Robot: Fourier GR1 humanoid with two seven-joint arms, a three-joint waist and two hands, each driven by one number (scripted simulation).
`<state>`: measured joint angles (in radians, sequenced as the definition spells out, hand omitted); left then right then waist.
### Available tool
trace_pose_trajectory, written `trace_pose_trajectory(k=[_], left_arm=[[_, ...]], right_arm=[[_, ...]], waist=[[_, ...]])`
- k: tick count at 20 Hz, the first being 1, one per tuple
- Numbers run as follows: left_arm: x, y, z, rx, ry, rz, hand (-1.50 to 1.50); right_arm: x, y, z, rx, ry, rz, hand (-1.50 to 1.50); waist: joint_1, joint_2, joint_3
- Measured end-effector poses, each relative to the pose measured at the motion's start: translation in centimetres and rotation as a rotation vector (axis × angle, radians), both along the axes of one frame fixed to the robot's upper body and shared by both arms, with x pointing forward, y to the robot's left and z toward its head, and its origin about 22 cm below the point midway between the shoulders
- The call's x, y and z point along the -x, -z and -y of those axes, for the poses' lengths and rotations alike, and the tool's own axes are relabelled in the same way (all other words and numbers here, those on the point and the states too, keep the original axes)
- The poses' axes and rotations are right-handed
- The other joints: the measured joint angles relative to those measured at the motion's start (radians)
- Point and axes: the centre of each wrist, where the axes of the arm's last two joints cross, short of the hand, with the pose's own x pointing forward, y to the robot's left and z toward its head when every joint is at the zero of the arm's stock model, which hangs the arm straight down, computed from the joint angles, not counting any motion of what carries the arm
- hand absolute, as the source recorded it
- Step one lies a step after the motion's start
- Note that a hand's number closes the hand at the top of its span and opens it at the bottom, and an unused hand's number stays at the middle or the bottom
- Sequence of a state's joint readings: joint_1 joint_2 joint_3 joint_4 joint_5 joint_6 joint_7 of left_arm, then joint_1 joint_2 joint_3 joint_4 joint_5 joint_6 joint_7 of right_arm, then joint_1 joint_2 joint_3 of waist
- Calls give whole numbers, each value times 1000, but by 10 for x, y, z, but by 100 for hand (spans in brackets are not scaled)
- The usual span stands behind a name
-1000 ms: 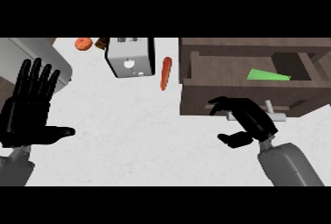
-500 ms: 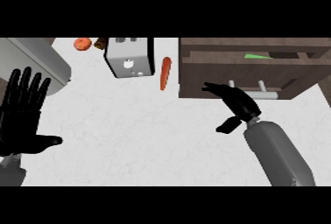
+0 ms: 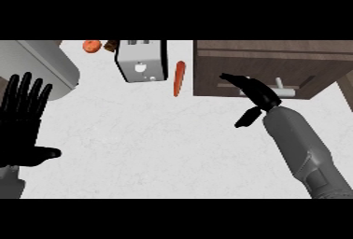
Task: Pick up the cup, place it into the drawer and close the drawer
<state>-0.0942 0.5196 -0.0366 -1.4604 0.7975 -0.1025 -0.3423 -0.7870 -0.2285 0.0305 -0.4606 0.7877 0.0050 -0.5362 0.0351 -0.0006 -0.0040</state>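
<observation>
Now the drawer looks shut with the cup out of sight, presumably inside, so the job seems done, right hand flat-fingered against its front, left hand resting spread.

White counter carries a toaster, a carrot just beside it, and a tomato.

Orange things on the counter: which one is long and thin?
The carrot, lying right of the toaster. The other orange thing, at the top edge, is round.
</observation>
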Motion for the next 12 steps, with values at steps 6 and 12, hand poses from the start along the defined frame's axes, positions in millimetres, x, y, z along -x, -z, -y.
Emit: trace_pose_trajectory(k=[6, 12], left_arm=[[-5, 8, 2, 1, 14, 0, -150], [-8, 3, 1, -17, 33, 10, -150]], right_arm=[[-16, -19, 20, -16, -29, -34, -150], [-20, -23, 31, -35, -37, -79, -150]], waist=[[17, 6, 1], [33, 8, 1]])
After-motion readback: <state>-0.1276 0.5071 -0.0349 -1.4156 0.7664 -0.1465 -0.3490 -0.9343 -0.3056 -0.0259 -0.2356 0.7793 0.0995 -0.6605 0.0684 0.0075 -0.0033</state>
